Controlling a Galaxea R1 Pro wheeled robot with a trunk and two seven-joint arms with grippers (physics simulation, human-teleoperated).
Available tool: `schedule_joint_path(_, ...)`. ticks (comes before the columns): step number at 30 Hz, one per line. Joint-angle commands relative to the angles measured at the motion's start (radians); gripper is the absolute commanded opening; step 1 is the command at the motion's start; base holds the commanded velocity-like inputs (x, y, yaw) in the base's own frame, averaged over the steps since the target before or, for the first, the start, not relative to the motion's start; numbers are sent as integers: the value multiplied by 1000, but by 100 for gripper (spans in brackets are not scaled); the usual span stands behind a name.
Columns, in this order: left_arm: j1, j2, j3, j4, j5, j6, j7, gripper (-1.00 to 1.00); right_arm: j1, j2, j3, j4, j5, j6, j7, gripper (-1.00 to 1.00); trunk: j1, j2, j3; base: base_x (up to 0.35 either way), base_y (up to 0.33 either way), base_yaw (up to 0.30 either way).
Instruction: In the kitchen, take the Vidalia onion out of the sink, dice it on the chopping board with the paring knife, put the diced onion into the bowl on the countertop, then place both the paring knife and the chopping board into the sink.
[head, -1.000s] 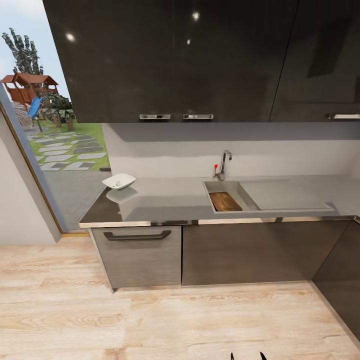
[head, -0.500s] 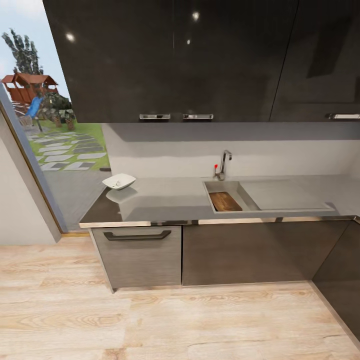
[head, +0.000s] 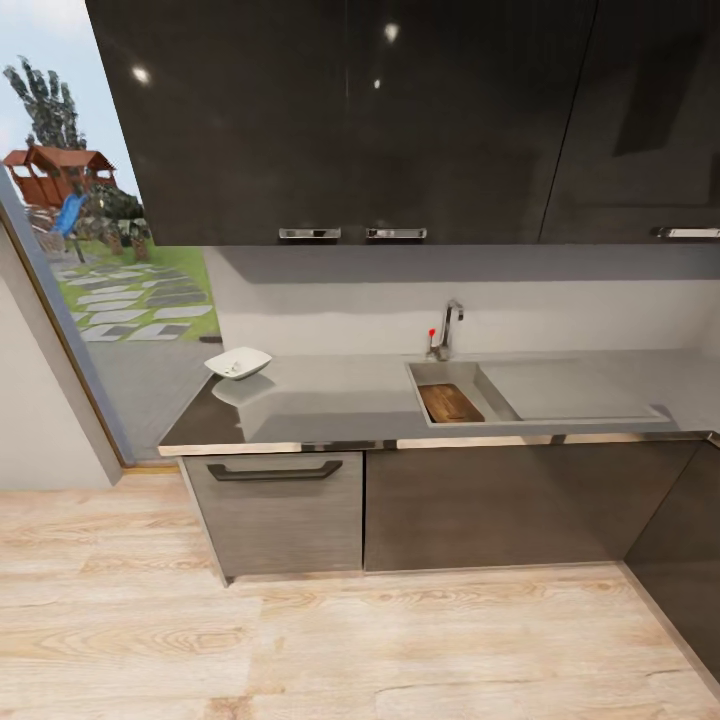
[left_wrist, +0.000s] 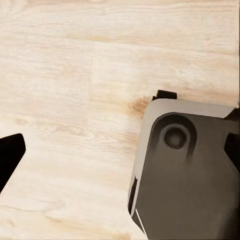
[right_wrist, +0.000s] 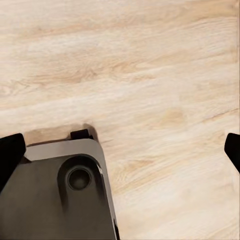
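There is one bowl (head: 238, 362) on the counter (head: 340, 405), one sink (head: 530, 392) with one tap (head: 447, 329), and one chopping board (head: 449, 403) in it. Three cupboard handles (head: 309, 233) show above, perhaps more beyond the right edge.

From my seat the head view was evenly bright, with daylight coming through the window (head: 90, 260) at nine o'clock. Small ceiling-light glints sat on the glossy dark cupboards (head: 340, 120) at twelve o'clock. The countertop (head: 330, 400) mirrored the bowl (head: 238, 362) in a soft sheen, and a band of shadow lay under the cupboards. The render looked slightly soft. Both wrist views were bright; the floor (left_wrist: 75, 100) there carried only a faint shadow.
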Motion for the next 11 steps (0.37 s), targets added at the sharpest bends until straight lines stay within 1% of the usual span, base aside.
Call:
schedule_joint_path(1,-2,-3,-8,18,7,-29,0,100,-1,-1,-9,0,11,-9,-4,100,1,-2,-2,0,0,0)
schedule_joint_path(2,-2,-4,-8,33,7,-47,0,100,-1,-2,-9,-1,11,-15,-4,100,1,-2,-2,0,0,0)
schedule_joint_path(6,-2,-3,-9,46,7,-65,1,100,-1,0,-9,-2,10,-21,-4,100,1,-2,-2,0,0,0)
schedule_joint_path(11,-2,-5,-10,48,7,-67,-1,100,-1,2,-9,-1,9,-21,-4,100,1,-2,-2,0,0,0)
